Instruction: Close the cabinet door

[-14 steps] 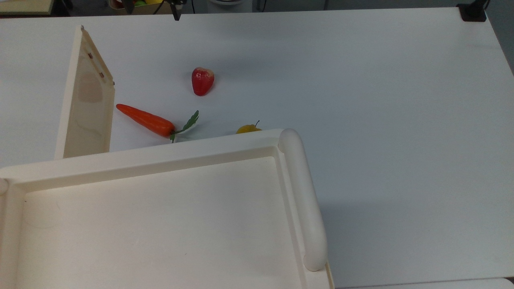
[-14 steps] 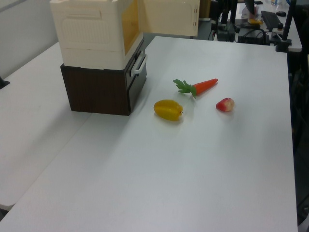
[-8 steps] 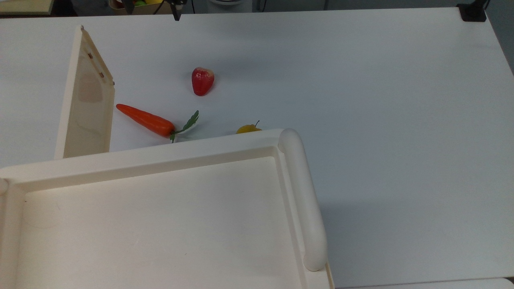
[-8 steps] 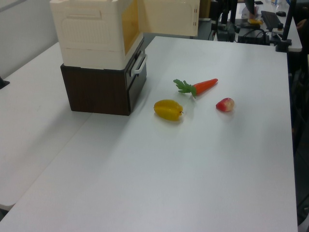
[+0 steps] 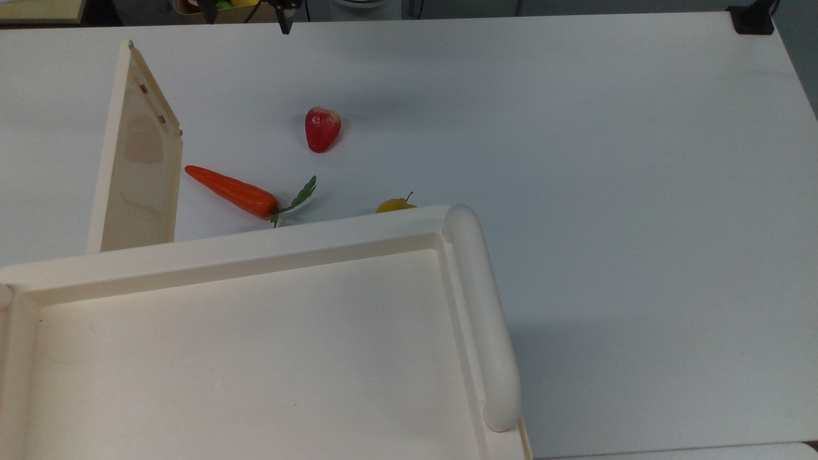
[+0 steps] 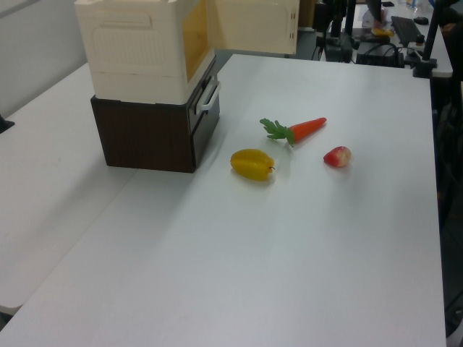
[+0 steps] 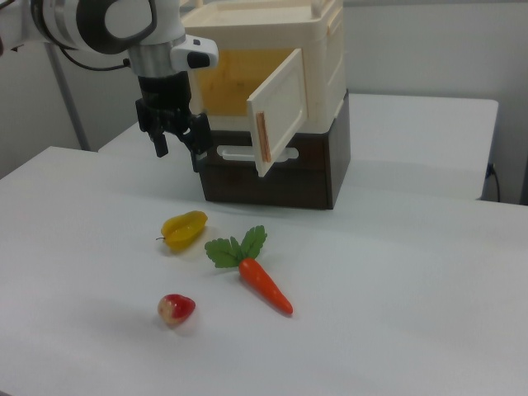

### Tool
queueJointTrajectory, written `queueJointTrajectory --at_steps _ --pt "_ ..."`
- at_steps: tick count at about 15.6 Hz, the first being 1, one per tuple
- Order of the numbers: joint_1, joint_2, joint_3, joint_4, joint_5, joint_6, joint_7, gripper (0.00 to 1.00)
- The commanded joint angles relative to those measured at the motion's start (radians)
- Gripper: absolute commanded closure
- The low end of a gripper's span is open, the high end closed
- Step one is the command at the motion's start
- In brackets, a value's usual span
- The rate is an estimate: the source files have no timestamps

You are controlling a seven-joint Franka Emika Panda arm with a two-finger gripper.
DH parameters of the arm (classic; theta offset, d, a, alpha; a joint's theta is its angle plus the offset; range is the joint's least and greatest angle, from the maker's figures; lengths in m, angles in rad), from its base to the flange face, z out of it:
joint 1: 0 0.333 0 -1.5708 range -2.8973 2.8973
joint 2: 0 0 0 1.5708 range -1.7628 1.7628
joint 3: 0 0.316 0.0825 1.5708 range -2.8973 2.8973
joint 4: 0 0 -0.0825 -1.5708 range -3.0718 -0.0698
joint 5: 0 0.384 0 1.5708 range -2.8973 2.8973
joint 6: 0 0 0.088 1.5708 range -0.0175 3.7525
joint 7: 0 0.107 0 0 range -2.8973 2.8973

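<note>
The cabinet's top (image 5: 255, 358) runs off the top view's bottom and left edges and hides most of the yellow fruit (image 5: 395, 205).

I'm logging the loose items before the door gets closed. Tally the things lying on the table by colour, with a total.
Orange: 1, the carrot
Yellow: 1, the yellow fruit
Red: 1, the red fruit
Total: 3
</note>
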State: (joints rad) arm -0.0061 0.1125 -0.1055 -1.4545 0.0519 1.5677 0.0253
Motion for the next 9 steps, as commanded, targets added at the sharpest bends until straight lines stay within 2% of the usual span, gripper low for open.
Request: queueJointTrajectory --at_steps 1,2,4,5,6,9 --pt "0.014 -0.016 -0.005 -0.015 -0.02 -0.018 -0.019 0.12" --pt "0.014 -0.016 -0.005 -0.017 -0.02 -0.02 -0.022 0.27" --pt "0.012 -0.019 -0.005 -0.017 -0.017 -0.025 -0.054 0.69" --pt "0.011 -0.02 -0.005 -0.018 -0.018 -0.031 -0.077 0.83" --pt "0.005 -0.023 -0.005 -0.02 -0.018 -0.032 -0.103 0.92" --pt "-0.008 -0.025 -0.008 -0.017 -0.02 -0.034 -0.185 0.99"
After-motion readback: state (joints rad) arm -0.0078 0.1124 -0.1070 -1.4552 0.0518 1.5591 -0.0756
